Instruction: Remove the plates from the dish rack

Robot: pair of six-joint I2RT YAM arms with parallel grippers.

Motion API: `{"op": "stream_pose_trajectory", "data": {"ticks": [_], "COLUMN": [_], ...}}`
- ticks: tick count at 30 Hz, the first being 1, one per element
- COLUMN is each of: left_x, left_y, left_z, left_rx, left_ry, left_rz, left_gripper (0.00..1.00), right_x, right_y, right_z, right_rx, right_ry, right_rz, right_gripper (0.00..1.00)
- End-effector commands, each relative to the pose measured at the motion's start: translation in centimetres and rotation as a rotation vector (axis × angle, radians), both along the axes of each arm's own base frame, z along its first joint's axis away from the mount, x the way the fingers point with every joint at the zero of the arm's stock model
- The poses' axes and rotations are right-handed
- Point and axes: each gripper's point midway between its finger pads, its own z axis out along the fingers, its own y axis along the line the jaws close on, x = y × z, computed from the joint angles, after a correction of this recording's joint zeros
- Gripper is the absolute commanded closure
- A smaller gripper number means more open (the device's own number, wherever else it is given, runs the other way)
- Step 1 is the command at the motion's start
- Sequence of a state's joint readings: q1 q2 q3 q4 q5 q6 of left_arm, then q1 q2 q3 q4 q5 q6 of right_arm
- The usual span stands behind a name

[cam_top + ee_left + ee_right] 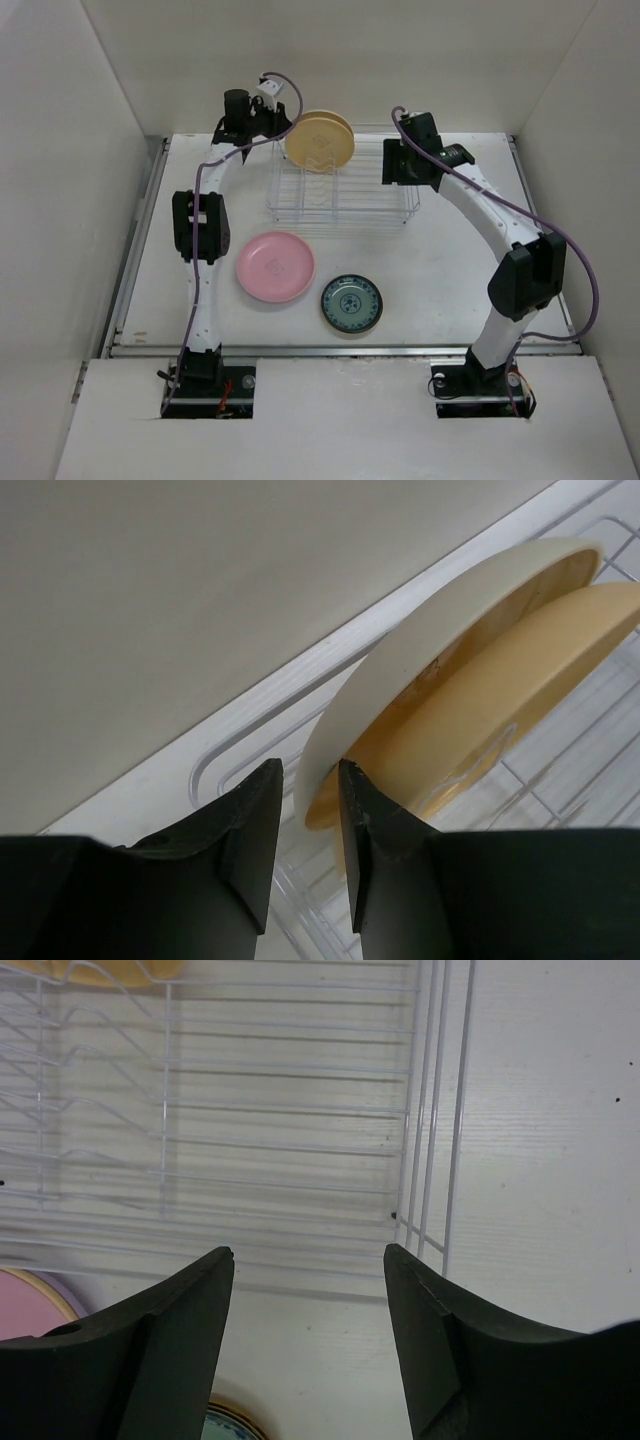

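**Two plates out, two left in the rack**

Our left gripper [311, 780] sits at the bottom of its wrist view with the jaws only narrowly apart. The rim of the cream plate [400, 650] reaches right to their mouth. We cannot tell whether they pinch it or merely flank it. Our right gripper [310, 1255] is spread wide and carries nothing. It hovers over the right end of the dish rack [345, 205], and we see only wire beneath it.

We judge the job about half done. A pink plate [275, 266] and a blue-green plate [351, 303] lie flat on the table [450, 270], low in the middle of the top view, near each other but apart. Two plates stand on edge at the upper left end of the rack: the cream one and an amber plate [520, 670] close beside it. Both have yet to come out.

The cream plate looks plain and matte, with a broad pale rim. The amber one is warmer in colour and seems smaller. It carries a faint mark on its face that we cannot make out.
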State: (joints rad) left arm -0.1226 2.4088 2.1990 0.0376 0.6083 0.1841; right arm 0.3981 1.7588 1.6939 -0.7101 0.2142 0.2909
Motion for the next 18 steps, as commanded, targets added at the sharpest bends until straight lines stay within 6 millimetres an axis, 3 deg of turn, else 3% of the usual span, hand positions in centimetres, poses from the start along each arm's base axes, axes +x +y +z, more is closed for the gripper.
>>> {"op": "stream_pose_trajectory", "data": {"ticks": [1,5,7,10,13,18], "left_x": [-0.5,-1.0,-0.9,-0.8,-1.0,-1.8], "left_y": [-0.5,0.2,0.6,2.0,2.6,2.7], "left_z": [6.3,7.0,7.6,10.4,12.3,12.8], "left_rx": [-0.036,-0.070,-0.067,-0.029,-0.003,0.003], "left_ry": [-0.174,-0.148,-0.172,-0.257,-0.308,-0.308], "left_rz": [-0.054,-0.027,0.000,0.045,0.068,0.038], "left_gripper": [0.74,0.74,0.63,0.51,0.49,0.44], "right_x": [1.3,1.2,0.9,0.9,0.4,0.1], "right_y": [0.7,1.0,1.4,1.9,2.3,3.7], "right_z": [0.8,0.6,0.2,-0.3,-1.0,-1.0], "right_rx": [0.021,0.027,0.048,0.072,0.093,0.163], "right_ry": [-0.024,-0.011,0.006,0.023,0.050,0.066], "right_rz": [0.025,0.036,0.047,0.059,0.070,0.099], "right_gripper": [0.32,0.32,0.32,0.33,0.33,0.35]}}
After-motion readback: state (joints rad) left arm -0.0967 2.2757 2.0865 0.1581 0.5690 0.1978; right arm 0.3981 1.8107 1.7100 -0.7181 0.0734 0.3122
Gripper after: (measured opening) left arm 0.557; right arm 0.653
